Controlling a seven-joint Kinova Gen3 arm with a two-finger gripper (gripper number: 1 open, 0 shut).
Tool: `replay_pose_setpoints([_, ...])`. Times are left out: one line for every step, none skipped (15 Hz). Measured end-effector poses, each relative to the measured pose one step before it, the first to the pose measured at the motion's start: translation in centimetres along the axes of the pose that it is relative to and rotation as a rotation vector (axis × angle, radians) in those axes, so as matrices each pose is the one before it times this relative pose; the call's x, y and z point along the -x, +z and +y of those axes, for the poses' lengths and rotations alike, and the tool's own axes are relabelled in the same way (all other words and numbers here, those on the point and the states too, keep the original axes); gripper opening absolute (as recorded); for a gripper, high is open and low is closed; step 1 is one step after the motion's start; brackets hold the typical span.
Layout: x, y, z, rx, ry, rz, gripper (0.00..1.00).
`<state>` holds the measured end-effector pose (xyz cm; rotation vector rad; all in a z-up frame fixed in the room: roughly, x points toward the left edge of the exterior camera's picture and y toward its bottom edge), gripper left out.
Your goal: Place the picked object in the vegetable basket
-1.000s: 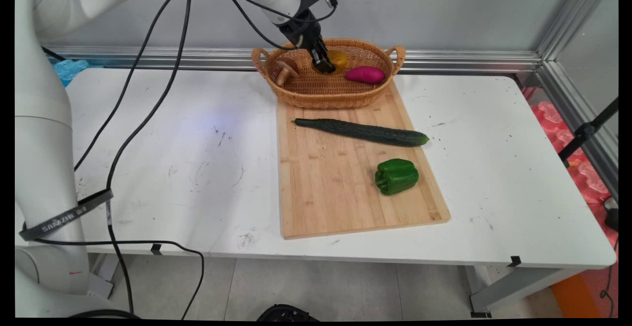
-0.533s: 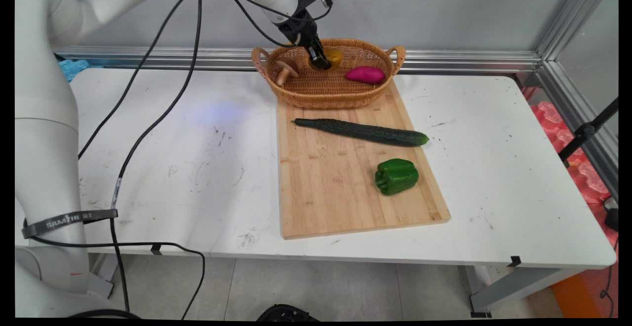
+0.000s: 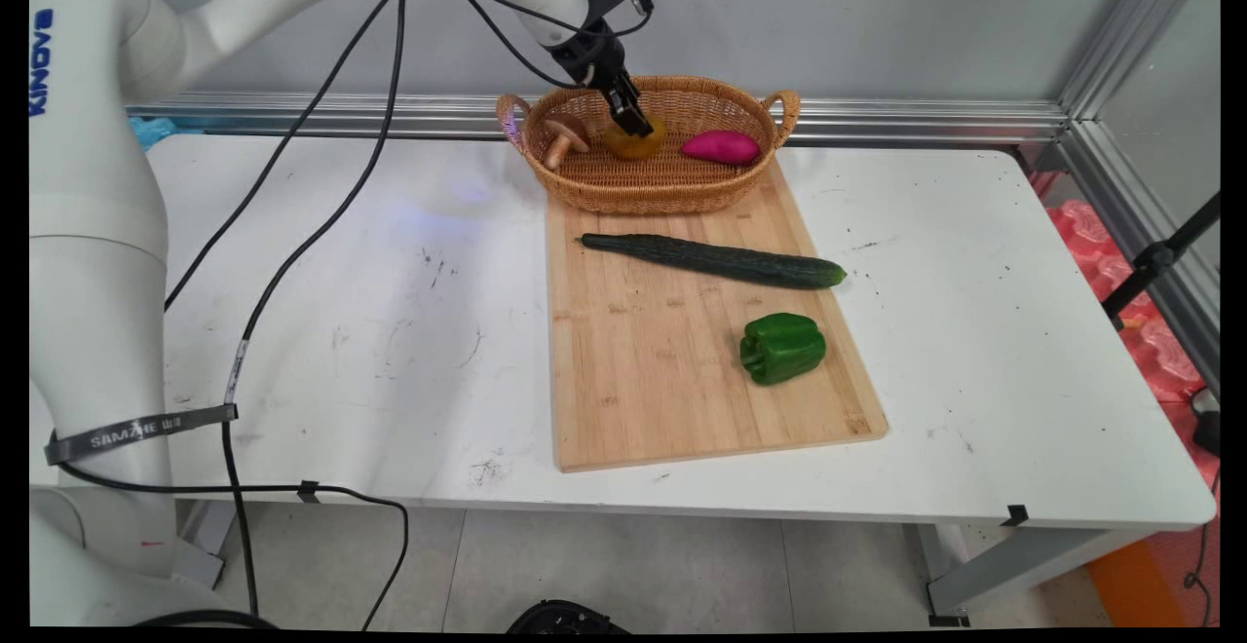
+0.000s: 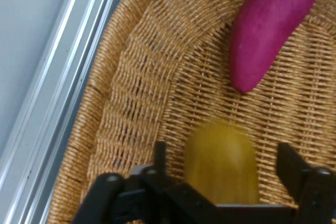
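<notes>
In the upper middle of the main view the gripper (image 3: 631, 123) hangs inside the wicker basket (image 3: 585, 190), just above a yellow round fruit (image 3: 638, 144). In the hand view the two fingers (image 4: 292, 165) stand apart on both sides of this yellow fruit (image 4: 220, 162), which is blurred, and they do not press on it, so the gripper (image 4: 226, 163) is released and holds nothing. The fruit lies on the basket floor, near the middle. A magenta sweet potato (image 3: 720, 147) lies to the right of it in the basket, and a brown mushroom (image 3: 564, 137) to the left. The basket stands on the far end of a wooden cutting board (image 3: 662, 380). Lower on the board lie a long cucumber (image 3: 714, 260) and a green bell pepper (image 3: 781, 348), well apart from the gripper.
</notes>
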<state>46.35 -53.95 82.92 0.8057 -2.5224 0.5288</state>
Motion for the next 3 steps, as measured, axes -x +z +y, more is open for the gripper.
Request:
replay_pose_setpoints([0.017,0.174,-0.087,0.00145,-0.00159,0.00055,1.00])
replay_pose_setpoints([0.004,0.187,-0.063,0.00213,-0.00131,0.00073,1.00])
replay_pose_setpoints([-0.011,0.156,-0.024,0.00253,-0.00192,0.00077,1.00])
